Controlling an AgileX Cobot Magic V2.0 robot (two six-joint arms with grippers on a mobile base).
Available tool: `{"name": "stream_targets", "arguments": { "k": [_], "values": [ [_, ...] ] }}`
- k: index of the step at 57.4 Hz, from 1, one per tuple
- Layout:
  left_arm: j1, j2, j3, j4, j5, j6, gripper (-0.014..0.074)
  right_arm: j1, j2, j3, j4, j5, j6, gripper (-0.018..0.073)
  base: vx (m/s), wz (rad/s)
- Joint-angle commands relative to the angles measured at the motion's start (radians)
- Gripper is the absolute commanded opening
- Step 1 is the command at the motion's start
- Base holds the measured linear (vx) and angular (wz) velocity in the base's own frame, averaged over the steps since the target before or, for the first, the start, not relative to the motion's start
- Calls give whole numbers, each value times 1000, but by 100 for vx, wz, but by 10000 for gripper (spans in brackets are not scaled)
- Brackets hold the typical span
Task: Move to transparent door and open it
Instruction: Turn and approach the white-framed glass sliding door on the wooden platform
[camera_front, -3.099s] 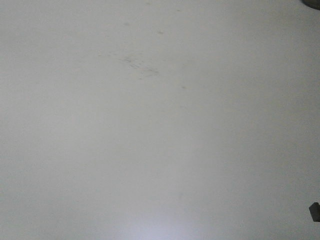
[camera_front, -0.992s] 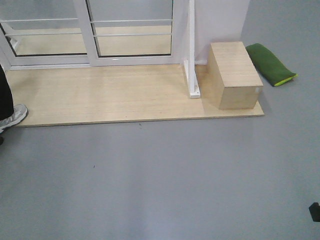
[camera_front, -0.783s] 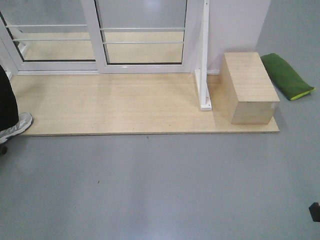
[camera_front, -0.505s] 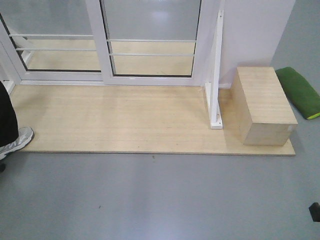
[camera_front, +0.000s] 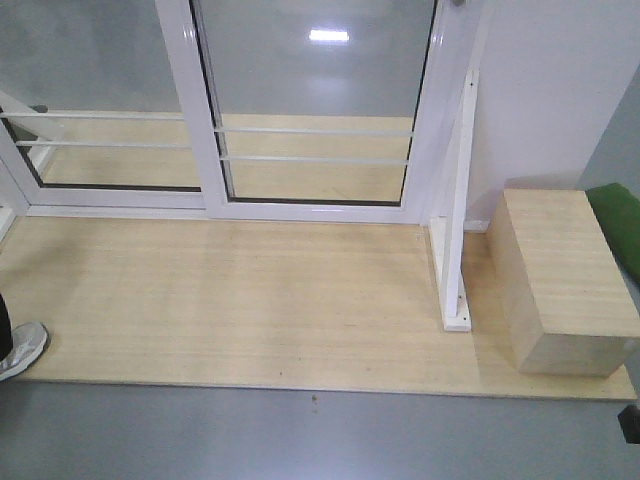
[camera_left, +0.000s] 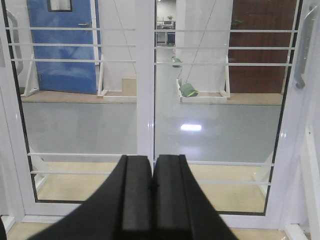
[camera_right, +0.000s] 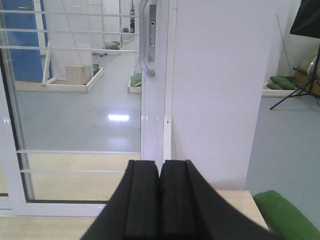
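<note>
Transparent door (camera_front: 318, 110) stands upright along the back edge of the wooden platform (camera_front: 230, 310). Its long axis is vertical and its glass faces the robot. Its handle (camera_right: 145, 40) runs down the right stile beside the white wall (camera_right: 215, 85). Left tool (camera_left: 152, 195) and right tool (camera_right: 160, 200) are pinched narrow and hold nothing, probably tucked for the approach.

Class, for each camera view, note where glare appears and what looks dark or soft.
Front-facing view: a bright light patch glares through the transparent door. Left wrist view: a glare spot shows beyond the glass; the left tool is a dark, soft-edged silhouette. Right wrist view: a white reflection behind the glass, right tool equally dark.
</note>
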Motion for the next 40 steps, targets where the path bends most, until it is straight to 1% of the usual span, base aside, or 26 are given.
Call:
{"name": "stream_targets", "arguments": {
  "k": [1,22,40],
  "values": [
    [-1,-11,30,-4,-78,-7,-6,-6,-11,13,-1,-81,-7,-5,49,1],
    [-1,-11,30,-4,-78,-7,-6,-6,-11,13,-1,-81,-7,-5,45,-1],
    [-1,-11,30,-4,-78,-7,-6,-6,-11,13,-1,-81,-7,-5,39,-3]
  ]
}}
